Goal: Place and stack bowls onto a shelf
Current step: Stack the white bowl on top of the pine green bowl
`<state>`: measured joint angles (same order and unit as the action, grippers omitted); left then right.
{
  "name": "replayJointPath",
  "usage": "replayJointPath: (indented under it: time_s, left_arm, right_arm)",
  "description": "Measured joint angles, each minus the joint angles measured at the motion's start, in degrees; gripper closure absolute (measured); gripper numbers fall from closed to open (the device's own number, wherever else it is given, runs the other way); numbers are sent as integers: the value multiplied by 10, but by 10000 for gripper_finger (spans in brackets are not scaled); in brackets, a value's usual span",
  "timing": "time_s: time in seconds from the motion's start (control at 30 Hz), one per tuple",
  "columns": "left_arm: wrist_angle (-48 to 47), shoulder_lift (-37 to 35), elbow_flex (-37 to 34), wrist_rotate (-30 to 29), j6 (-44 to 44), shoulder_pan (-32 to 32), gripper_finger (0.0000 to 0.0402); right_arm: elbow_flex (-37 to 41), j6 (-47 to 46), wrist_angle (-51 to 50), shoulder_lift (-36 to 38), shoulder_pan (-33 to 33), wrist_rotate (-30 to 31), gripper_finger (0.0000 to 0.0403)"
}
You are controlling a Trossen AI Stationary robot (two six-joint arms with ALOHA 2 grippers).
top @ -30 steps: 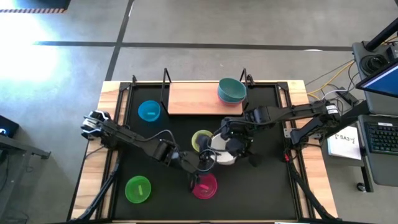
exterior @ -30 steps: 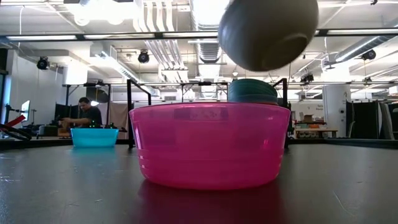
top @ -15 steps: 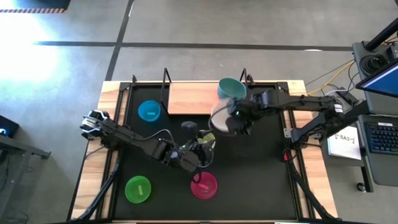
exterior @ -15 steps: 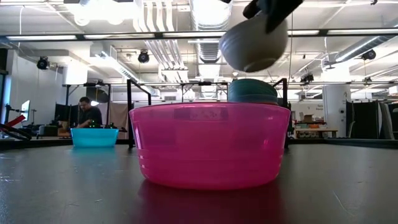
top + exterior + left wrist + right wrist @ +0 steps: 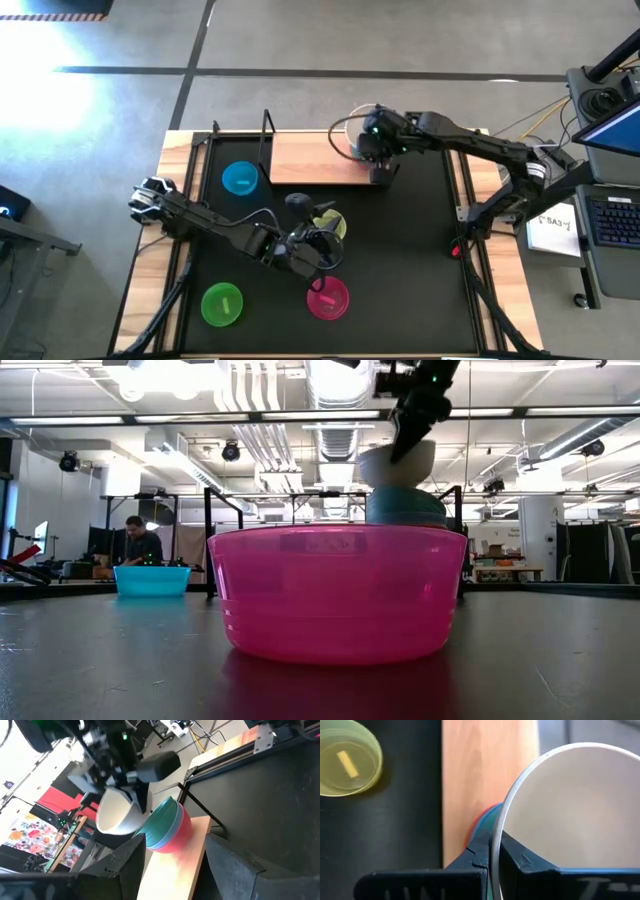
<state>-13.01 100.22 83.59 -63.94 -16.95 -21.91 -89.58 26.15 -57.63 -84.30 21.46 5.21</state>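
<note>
My right gripper (image 5: 492, 855) is shut on a white bowl (image 5: 117, 810) and holds it close over a teal bowl (image 5: 162, 825). The teal bowl sits nested in a red bowl (image 5: 179, 834) at the right end of the wooden shelf (image 5: 310, 160). In the low view the white bowl (image 5: 397, 465) hangs just above the teal one (image 5: 405, 505). My left gripper (image 5: 175, 875) stands open over the mat with nothing between its fingers, beside a yellow bowl (image 5: 330, 222). My right gripper pinches the white bowl's rim (image 5: 496, 837), one finger inside the bowl and one outside. The fingers slant down from the table's right. The bowl hangs tilted, lifted clear of the mat; whether it touches the teal bowl I cannot tell.
On the black mat (image 5: 420, 250) stand a blue bowl (image 5: 240, 178) at the far left, a green one (image 5: 222, 305) at the near left and a magenta one (image 5: 328, 298) near the front. Thin black uprights (image 5: 267, 135) stand at the shelf's ends.
My right gripper has carried the white bowl from the middle of the mat toward the far edge and now holds it above the stack on the shelf; it has tipped on the way. My left gripper has turned at the wrist beside the yellow bowl.
</note>
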Motion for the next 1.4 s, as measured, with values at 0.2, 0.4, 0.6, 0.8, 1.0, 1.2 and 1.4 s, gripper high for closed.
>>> replayJointPath:
  time_s: [0.2, 0.4, 0.6, 0.8, 1.0, 1.2, 1.4]
  left_arm:
    - [-17, 0, 0, 0, 1, 0, 212]
    - [-25, 0, 0, 0, 17, 0, 212]
    - [-25, 0, 0, 0, 29, 0, 212]
    - [-27, 0, 0, 0, 35, 0, 212]
    - [-34, 0, 0, 0, 42, 0, 212]
    - [-43, 0, 0, 0, 45, 0, 212]
    - [-49, 0, 0, -1, 47, 0, 212]
  right_arm:
    - [1, 20, -6, -16, 14, -61, 394]
    - [1, 24, -6, -16, 22, -9, 394]
    - [1, 22, -20, -29, 32, -12, 394]
    - [6, 20, -27, -49, 40, -12, 394]
    - [7, 24, -18, -67, 44, -12, 379]
    - [7, 29, -20, -70, 48, -11, 334]
    - [7, 37, -22, -70, 47, 11, 281]
